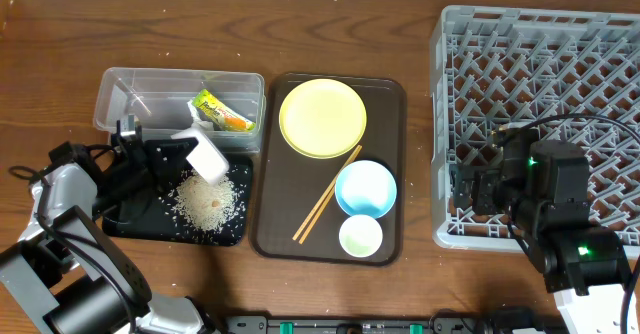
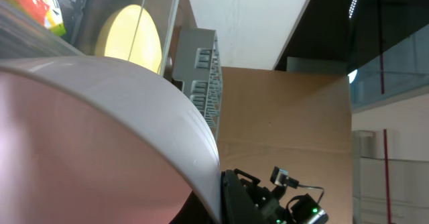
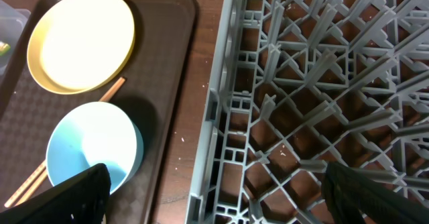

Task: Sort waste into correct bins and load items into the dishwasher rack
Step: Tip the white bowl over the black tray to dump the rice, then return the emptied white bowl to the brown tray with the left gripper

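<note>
the left gripper had its jaws pinching the white bowl, which hung tipped on its side over the black tray near the near-left corner of the counter. rice crumbs lay heaped in that tray, just below the bowl's mouth. in the left wrist view the bowl's curved white wall filled the lower left of the frame. behind the black tray, toward the far-left corner, sat the clear tub, with the green-and-orange wrapper lying inside at its right end. at the middle of the counter the brown tray carried the yellow plate at its far end. the light blue bowl and the pale green cup sat toward its near right. the chopsticks slanted from the plate's rim past the blue bowl's left side. the grey rack took up the counter's right edge. the right gripper hovered over the rack's left wall, jaws spread wide with nothing held between them.
</note>
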